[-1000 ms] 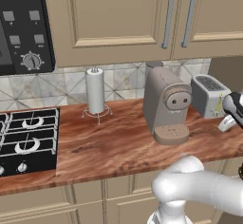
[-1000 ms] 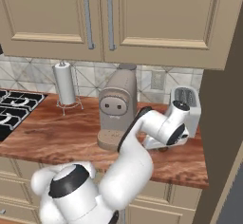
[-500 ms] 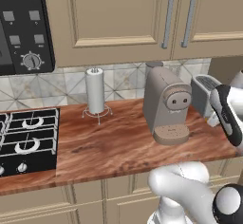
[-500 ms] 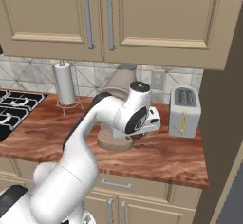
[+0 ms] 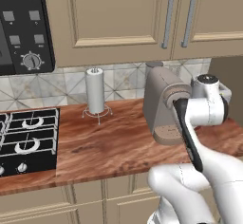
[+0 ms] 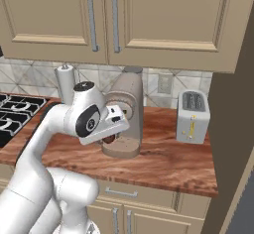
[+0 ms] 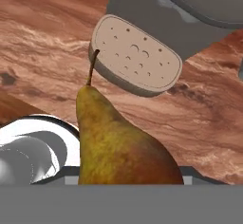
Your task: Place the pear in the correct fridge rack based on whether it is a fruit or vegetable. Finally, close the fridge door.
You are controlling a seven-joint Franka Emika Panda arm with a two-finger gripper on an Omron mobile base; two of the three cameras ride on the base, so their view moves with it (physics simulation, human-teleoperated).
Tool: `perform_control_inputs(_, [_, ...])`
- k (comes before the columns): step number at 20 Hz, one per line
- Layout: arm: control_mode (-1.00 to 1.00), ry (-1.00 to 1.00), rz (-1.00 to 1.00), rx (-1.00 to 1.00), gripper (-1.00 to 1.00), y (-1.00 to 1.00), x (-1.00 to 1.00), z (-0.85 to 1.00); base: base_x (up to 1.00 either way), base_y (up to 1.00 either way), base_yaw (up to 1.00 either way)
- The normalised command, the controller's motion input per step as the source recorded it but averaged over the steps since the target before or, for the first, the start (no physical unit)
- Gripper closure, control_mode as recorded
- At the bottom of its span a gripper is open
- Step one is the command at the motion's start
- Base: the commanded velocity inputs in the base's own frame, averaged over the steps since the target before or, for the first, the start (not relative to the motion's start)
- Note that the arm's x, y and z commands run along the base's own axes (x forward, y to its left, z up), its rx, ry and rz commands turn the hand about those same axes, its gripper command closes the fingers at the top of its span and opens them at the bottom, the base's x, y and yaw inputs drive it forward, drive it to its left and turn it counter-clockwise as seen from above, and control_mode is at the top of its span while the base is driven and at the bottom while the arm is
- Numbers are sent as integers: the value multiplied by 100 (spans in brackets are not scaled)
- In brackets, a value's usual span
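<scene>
— Clearly the pear (image 7: 121, 147) is off the counter: in the hand view it sits between the fingers, stem pointing away, the gripper (image 6: 110, 138) spread wide around its body

— And where does that put it in the kitchen?

— Above the wooden countertop (image 5: 109, 147), just in front of the coffee machine (image 6: 126, 111), whose perforated drip tray (image 7: 135, 61) lies right beyond the stem. From the right base view the hand hangs close against the machine's front, over the middle of the counter

— Why hold it there?

— Likely a carry pose: the fruit is clamped low in the jaws so it cannot roll, and kept clear of the surface for the swing toward the fridge. The toaster (image 6: 192, 116) stands well apart, near the counter's right end; the paper towel holder (image 5: 95, 92) is back by the wall, beside the stove (image 5: 26, 140)

— The shelf?

— Not yet reached; placing and closing the door remain
</scene>
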Motion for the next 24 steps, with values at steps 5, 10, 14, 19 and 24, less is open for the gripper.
perform_control_inputs(5, [-100,2,1,-12,100,43,0,-2,0,0,0])
perform_control_inputs(10, [100,0,0,0,100,0,0,0,-82,0,0])
perform_control_inputs(14, [100,0,0,0,100,0,0,0,-100,11,-1])
perform_control_inputs(19, [100,0,0,0,100,0,0,0,-100,22,-10])
perform_control_inputs(24, [100,0,0,0,100,0,0,0,-100,-11,-11])
